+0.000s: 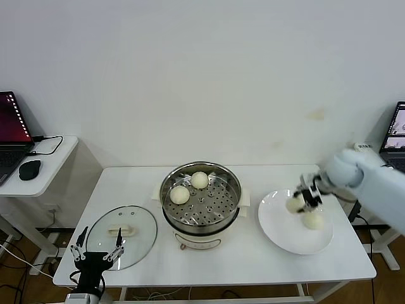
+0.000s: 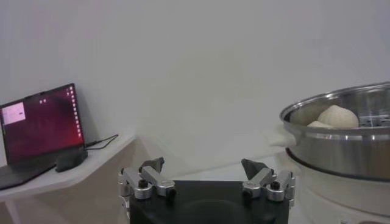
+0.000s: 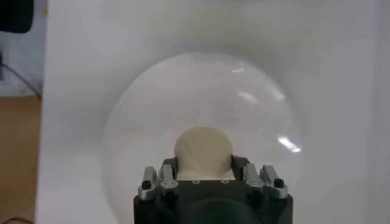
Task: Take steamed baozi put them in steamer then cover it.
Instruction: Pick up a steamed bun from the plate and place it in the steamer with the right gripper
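Note:
The steel steamer [image 1: 224, 204] stands mid-table on its cream base and holds two baozi [image 1: 180, 195] [image 1: 199, 180]. My right gripper [image 1: 304, 197] is over the white plate [image 1: 285, 237], shut on a third baozi [image 1: 294, 204]. In the right wrist view this baozi [image 3: 202, 146] sits between the fingers [image 3: 239, 165] above the plate [image 3: 146, 122]. A fourth baozi [image 1: 312, 220] lies on the plate beside it. The glass cover [image 1: 142, 231] lies flat on the table's left front. My left gripper [image 1: 96, 248] is open and empty at the cover's near edge. In the left wrist view the left gripper [image 2: 204, 173] faces the wall.
A side desk [image 1: 44, 174] at the left holds a laptop [image 1: 9, 136] and a mouse [image 1: 29, 169]. Another laptop [image 1: 396, 130] is at the far right. The table's front edge [image 1: 215, 278] runs close below the steamer and plate.

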